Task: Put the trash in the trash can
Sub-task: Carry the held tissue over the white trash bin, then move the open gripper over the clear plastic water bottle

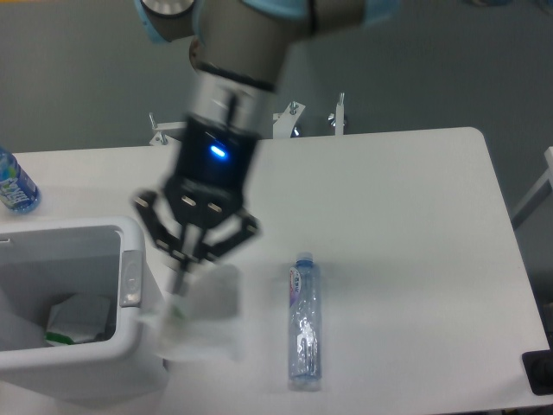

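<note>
One piece of trash, the crumpled wrapper (200,324), hangs blurred above the counter's (406,233) front edge, just beside the trash can's (130,232) right wall and not yet over its opening. It dangles from the fingers (179,278), which look pinched together on its upper edge, though motion blur hides exactly how tightly they are closed. By my reading the carry is under way, and the next move calls for shifting the wrapper further left until it clears the thick rim, then letting go so it drops inside. Snagging on the rim by the grey latch tab (130,277) seems the main risk. Inside the white bin lies something pale with a green patch (73,322), too unclear to name. To the right, near the front edge, the crushed bottle (303,324) lies flat, cap pointing away, waiting its turn. Farther back, at the counter's left edge, stands a blue-tinted bottle (15,183).
</note>
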